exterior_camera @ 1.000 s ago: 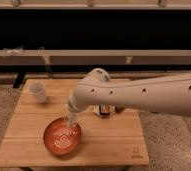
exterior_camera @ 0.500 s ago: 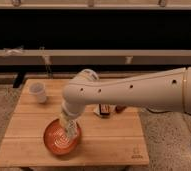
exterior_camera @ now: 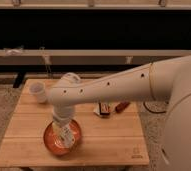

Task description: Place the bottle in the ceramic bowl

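The robot's long cream-white arm reaches in from the right across the light wooden table and bends straight down at its wrist. The two-finger gripper hangs right over the shallow round orange-red ceramic bowl, which sits toward the table's front left. A small slim whitish bottle with a pale label shows at the gripper's tip, tilted and low inside the bowl's rim — whether the gripper is clamped on it or has let go, I cannot tell from here. Whether the bottle touches the bowl's floor is also unclear.

Near the table's back left corner stands a small white cup, well apart from the bowl. Behind the arm, toward the middle, lie a small red-and-white packet and a reddish-brown oblong item just beside it.
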Available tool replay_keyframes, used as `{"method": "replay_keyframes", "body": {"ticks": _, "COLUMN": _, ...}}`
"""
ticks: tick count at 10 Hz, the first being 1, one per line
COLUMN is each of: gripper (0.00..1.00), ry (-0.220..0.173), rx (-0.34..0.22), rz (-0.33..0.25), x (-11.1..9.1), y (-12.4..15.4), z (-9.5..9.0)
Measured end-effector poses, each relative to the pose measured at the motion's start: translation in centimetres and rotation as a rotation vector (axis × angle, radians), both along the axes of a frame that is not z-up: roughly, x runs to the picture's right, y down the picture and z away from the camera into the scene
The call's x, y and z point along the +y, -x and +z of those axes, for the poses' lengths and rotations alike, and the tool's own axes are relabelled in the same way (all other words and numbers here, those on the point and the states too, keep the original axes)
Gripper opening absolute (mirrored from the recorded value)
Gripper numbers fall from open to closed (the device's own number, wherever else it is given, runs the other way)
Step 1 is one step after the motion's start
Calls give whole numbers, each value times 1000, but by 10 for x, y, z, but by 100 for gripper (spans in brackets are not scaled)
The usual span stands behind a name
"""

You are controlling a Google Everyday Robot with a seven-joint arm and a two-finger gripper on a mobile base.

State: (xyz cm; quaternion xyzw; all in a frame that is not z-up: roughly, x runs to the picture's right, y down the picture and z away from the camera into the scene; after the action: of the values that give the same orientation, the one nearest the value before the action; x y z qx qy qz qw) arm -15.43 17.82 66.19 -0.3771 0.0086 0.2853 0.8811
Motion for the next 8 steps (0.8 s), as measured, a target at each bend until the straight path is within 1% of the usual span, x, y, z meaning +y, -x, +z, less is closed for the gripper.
{"method": "replay_keyframes", "body": {"ticks": 2, "gripper": 76, "ry": 1, "rx": 14, "rz": -34, "x": -1, "y": 5, "z": 7}}
{"method": "replay_keyframes", "body": {"ticks": 3, "gripper": 80, "ry": -1, "rx": 29, "rz": -64, "x": -1, "y": 10, "z": 13}}
{"method": "replay_keyframes", "body": {"ticks": 4, "gripper": 80, "ry": -5, "rx": 43, "rz": -89, "x": 0, "y": 14, "z": 17}}
{"method": "replay_keyframes", "body": {"ticks": 6, "gripper": 80, "ry": -13, "rx": 93, "rz": -140, "x": -1, "y": 16, "z": 30}}
{"method": "replay_keyframes", "body": {"ticks": 8, "gripper": 80, "ry": -28, "rx": 129, "rz": -178, "x": 0, "y": 18, "z": 39}}
